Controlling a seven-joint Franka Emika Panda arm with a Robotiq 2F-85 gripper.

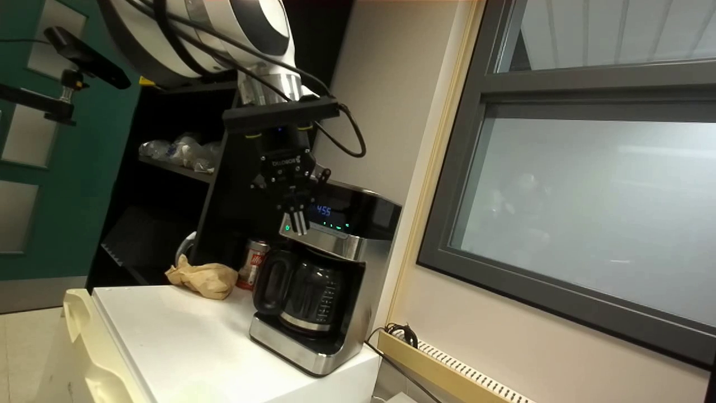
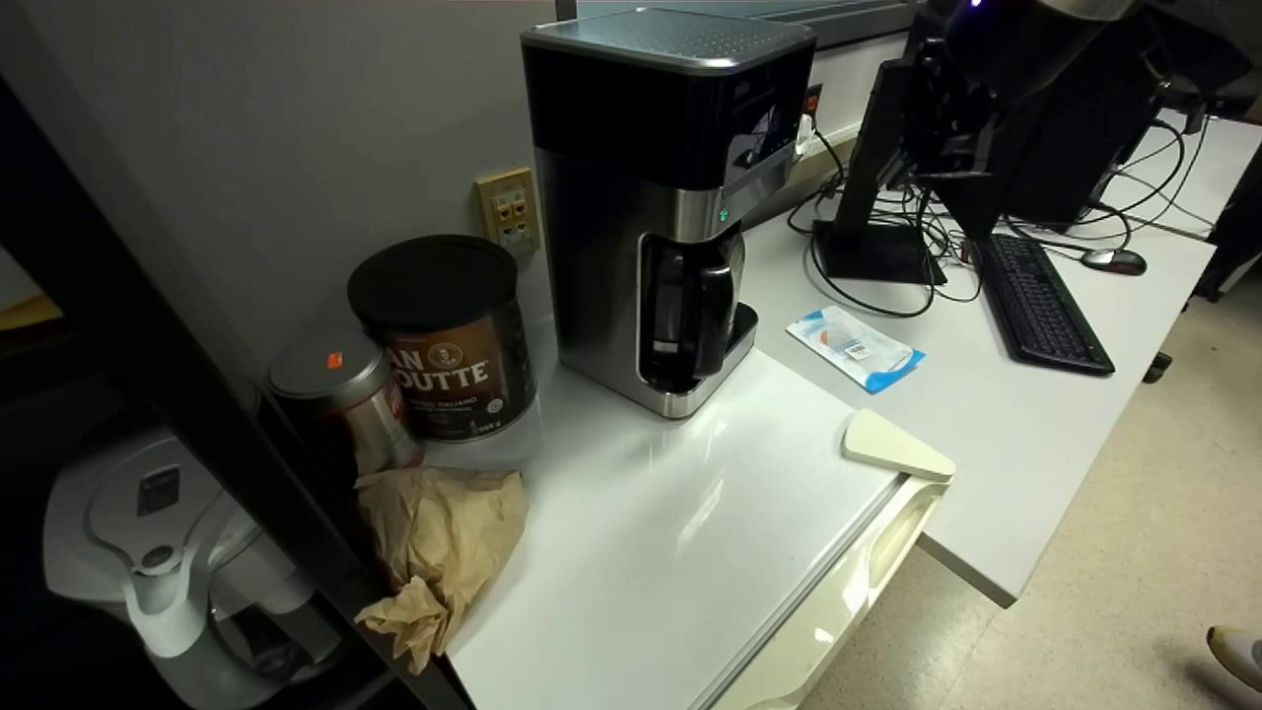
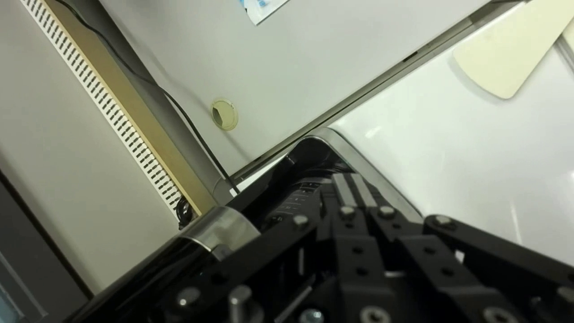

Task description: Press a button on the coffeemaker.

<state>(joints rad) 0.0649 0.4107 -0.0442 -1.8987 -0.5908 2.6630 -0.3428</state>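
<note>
The black-and-silver coffeemaker point(image 1: 380, 280) stands on a white surface, its glass carafe point(image 1: 313, 294) inside. It shows in an exterior view point(image 2: 611, 227) and partly in the wrist view point(image 3: 231, 231). Its upper front panel point(image 1: 363, 212) has a blue clock display and green lit marks. A green light point(image 2: 724, 214) is on the silver strip. My gripper point(image 1: 300, 223) is shut and empty, pointing down, and overlaps the panel's left part in that view. In an exterior view the gripper point(image 2: 951, 148) appears apart from the panel. In the wrist view the fingertips point(image 3: 350, 179) lie together over the carafe and base; the buttons are hidden.
A brown paper bag point(image 2: 444, 552), a black coffee can point(image 2: 454, 345) and a silver tin point(image 2: 335, 394) stand beside the coffeemaker. A monitor stand point(image 2: 873, 251), keyboard point(image 2: 1040, 301) and packet point(image 2: 856, 347) are on the desk. The wall and window point(image 1: 576, 212) are behind.
</note>
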